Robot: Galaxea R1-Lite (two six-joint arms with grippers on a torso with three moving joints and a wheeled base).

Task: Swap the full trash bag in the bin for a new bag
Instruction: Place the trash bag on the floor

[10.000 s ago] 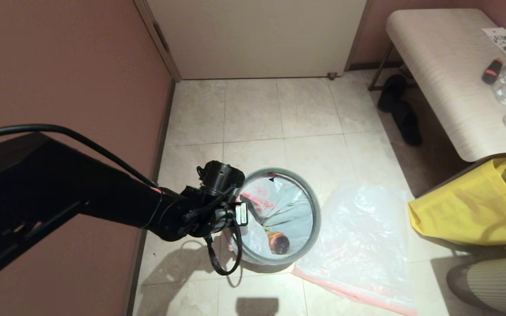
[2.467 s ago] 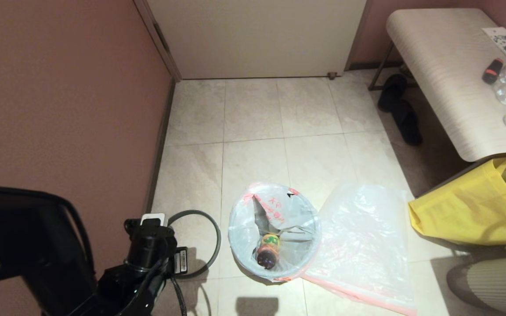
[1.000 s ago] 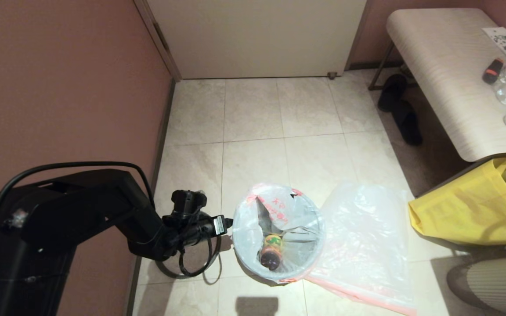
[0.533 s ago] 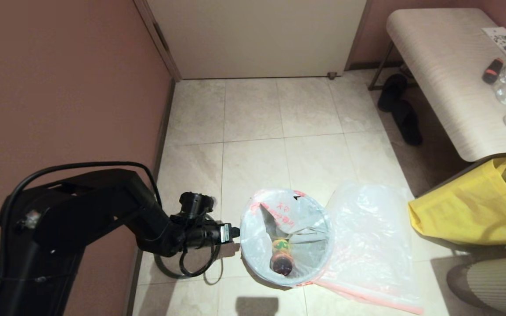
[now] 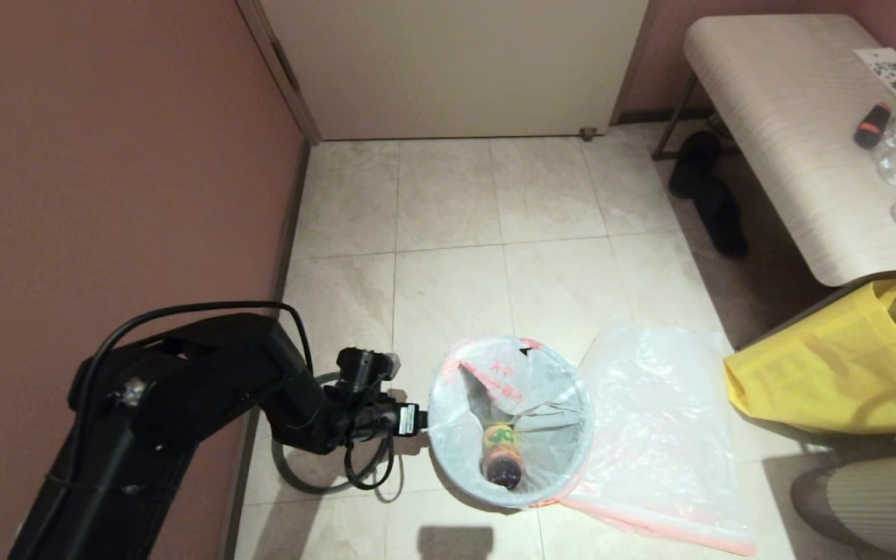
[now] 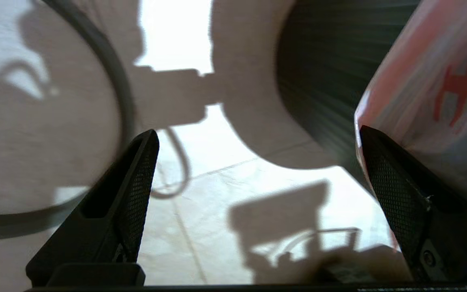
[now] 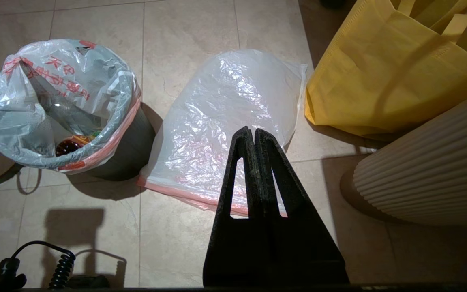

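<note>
The full trash bag [image 5: 510, 404] [image 7: 61, 101], white with red print, lines the black bin [image 7: 130, 142] [image 6: 314, 77], its pink-banded top folded over the rim and a bottle inside. The bin's grey ring [image 5: 292, 474] [image 6: 116, 85] lies on the floor to the bin's left, under my left arm. My left gripper [image 5: 421, 421] [image 6: 258, 132] is low at the bin's left side, open wide, one finger [image 6: 395, 190] against the bag's folded edge [image 6: 432, 81]. The new bag [image 5: 658, 435] [image 7: 225, 121] lies flat to the bin's right. My right gripper [image 7: 253, 132] hangs shut above it, holding nothing.
A brown wall [image 5: 106, 194] runs close along the left. A yellow bag [image 5: 837, 373] [image 7: 383, 73] and a ribbed cream object [image 5: 883, 498] [image 7: 432, 170] stand at the right. A bench [image 5: 790, 117] with glassware and black slippers [image 5: 708, 194] are at the back right.
My left arm has moved down at the bin's side with its jaws opening wider. The bin and its bag have shifted a little to the right. Earlier the grey ring came off the bin.
</note>
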